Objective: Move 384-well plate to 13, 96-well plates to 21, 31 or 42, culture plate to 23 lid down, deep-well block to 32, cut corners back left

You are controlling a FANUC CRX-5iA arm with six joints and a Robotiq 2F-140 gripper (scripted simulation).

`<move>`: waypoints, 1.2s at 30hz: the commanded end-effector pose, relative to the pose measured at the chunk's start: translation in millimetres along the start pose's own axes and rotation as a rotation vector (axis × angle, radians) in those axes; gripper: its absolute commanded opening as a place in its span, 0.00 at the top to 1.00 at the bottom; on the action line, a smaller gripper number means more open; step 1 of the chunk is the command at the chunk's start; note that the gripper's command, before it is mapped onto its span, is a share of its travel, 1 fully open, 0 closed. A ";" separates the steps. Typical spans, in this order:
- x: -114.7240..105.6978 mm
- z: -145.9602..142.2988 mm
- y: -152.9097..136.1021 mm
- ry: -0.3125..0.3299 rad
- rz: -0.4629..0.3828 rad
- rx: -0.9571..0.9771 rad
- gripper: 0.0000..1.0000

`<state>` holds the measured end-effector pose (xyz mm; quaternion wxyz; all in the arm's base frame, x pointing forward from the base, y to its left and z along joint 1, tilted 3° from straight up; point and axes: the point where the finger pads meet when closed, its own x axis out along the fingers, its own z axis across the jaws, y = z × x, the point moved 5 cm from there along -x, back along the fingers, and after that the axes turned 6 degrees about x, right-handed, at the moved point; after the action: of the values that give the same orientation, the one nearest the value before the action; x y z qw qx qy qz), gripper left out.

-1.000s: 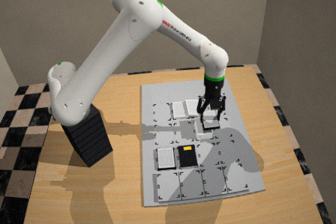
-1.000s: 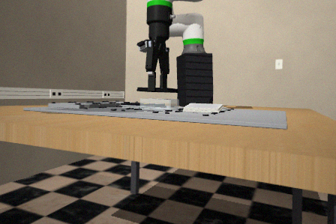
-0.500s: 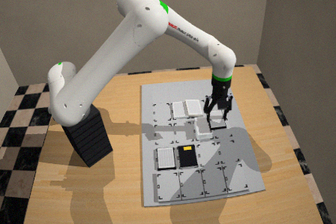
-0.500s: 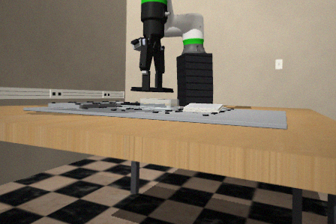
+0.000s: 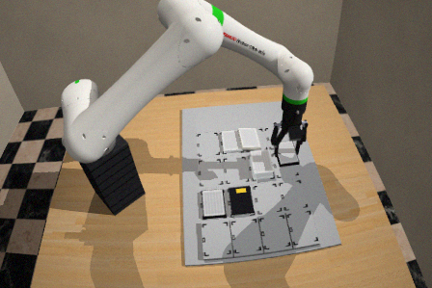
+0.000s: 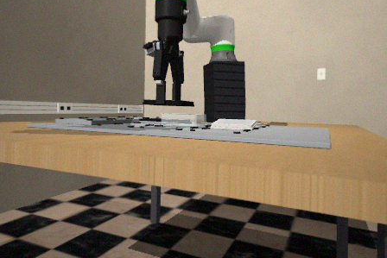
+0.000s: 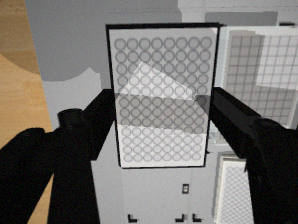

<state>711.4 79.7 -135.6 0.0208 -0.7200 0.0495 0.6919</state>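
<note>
While hanging above the deck (image 5: 309, 215), the gripper (image 7: 162, 117) clamps what looks like a black-rimmed lid (image 7: 162, 65).

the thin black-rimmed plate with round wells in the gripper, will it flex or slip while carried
The thin black-rimmed plate with round wells probably stays stiff: it hangs level and unbent in the exterior view. The black gripper clamps only its two long edges, so a jolt might let it slide. It looks light, being so thin.

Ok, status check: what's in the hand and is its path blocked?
Hand shut on black-framed 96-well plate, gripped by the long sides. Plate held level, lifted off the deck. Other plates lie below and beside it; nothing touching.
</note>
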 end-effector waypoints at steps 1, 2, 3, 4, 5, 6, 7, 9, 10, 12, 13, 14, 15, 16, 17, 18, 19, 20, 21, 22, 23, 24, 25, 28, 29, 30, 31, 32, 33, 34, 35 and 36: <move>-1.5 -6.5 -0.4 0.002 -0.001 0.000 0.90; -1.5 -6.6 -0.4 0.002 -0.001 0.000 0.90; -1.5 -6.6 -0.4 0.002 -0.001 0.000 0.90; -1.5 -6.6 -0.4 0.002 -0.001 0.000 0.90; -1.5 -6.6 -0.4 0.002 -0.001 0.000 0.90; -1.5 -6.5 -0.4 0.002 -0.001 0.000 0.90; -1.5 -6.4 -0.4 0.002 -0.001 0.000 0.90; -1.5 -6.5 -0.4 0.002 -0.001 0.000 0.90; -0.2 -6.4 -0.4 0.002 -0.001 0.000 0.90; 2.5 -6.3 -0.4 0.002 -0.001 0.000 0.90; 2.5 -6.3 -0.4 0.002 -0.001 0.000 0.90; 2.5 -6.3 -0.4 0.002 -0.001 0.000 0.90; 3.8 -6.3 -0.4 0.002 -0.001 0.000 0.90; 5.2 -6.2 -0.4 0.002 -0.001 0.000 0.90; 6.5 -6.2 -0.4 0.002 -0.001 0.000 0.90; 7.8 -6.2 -0.4 0.002 -0.001 0.000 0.90; 9.2 -6.1 -0.4 0.002 -0.001 0.000 0.90; 10.5 -6.1 -0.4 0.002 -0.001 0.000 0.90; 11.8 -6.1 -0.4 0.002 -0.001 0.000 0.90; 13.2 -6.0 -0.4 0.002 -0.001 0.000 0.90; 14.5 -6.0 -0.4 0.002 -0.001 0.000 0.90; 15.8 -6.0 -0.4 0.002 -0.001 0.000 0.90; 17.2 -6.0 -0.4 0.002 -0.001 0.000 0.90; 21.2 -5.9 -0.4 0.002 -0.001 0.000 0.90; 22.5 -5.9 -0.4 0.002 -0.001 0.000 0.90; 22.5 -5.9 -0.4 0.002 -0.001 0.000 0.90; 22.5 -5.9 -0.4 0.002 -0.001 0.000 0.90; 23.8 -5.9 -0.4 0.002 -0.001 0.000 0.90; 25.2 -5.9 -0.4 0.002 -0.001 0.000 0.90; 26.5 -5.9 -0.4 0.002 -0.001 0.000 0.90; 27.8 -5.8 -0.4 0.002 -0.001 0.000 0.90; 29.2 -5.8 -0.4 0.002 -0.001 0.000 0.90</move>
<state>717.2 78.2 -163.3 0.0208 -0.7197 0.0495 0.6922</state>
